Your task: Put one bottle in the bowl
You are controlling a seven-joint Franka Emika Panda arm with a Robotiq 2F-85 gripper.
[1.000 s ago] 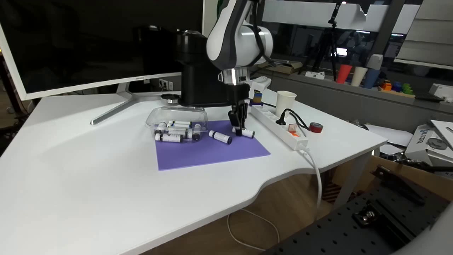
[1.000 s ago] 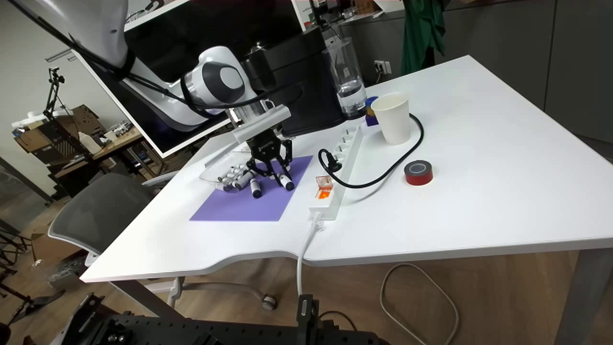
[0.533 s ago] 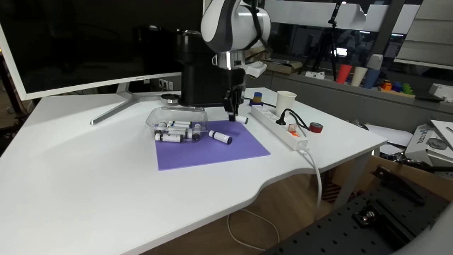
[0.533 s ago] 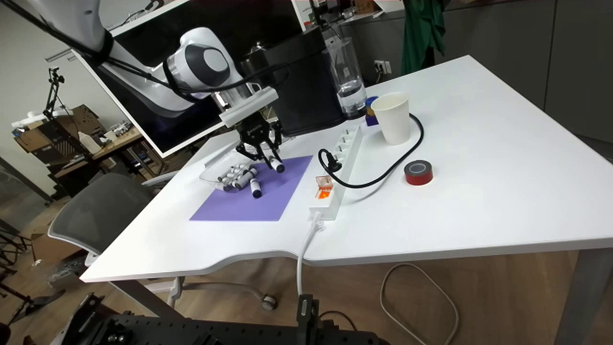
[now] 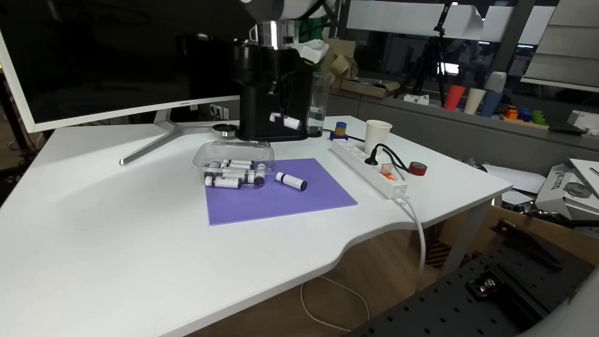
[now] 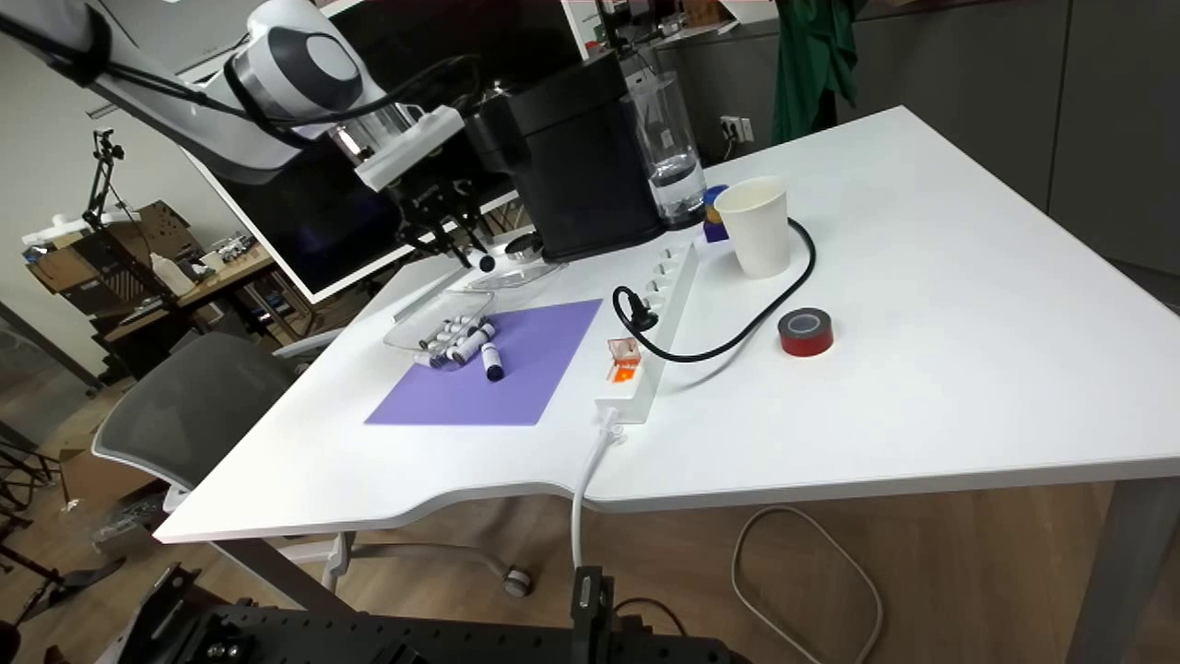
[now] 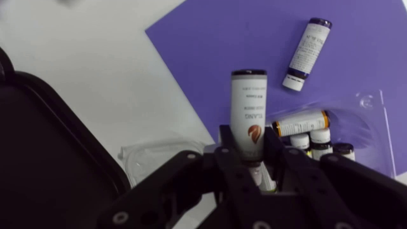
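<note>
Above the surface (image 7: 98,79), clamped off-centre between the fingers (image 7: 272,139), the bottle (image 7: 248,109) could swivel and snag its unsupported end on the clear container (image 7: 362,127) (presumably the bowl), crowded with other bottles (image 7: 302,123).

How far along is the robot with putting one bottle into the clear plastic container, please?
Done: the pick-up, since a bottle hangs clear of the table.
In hand: the carry, with the gripper clamping it in mid-air.
Left, it seems: lowering it into the clear container, which holds other bottles, and releasing.
</note>
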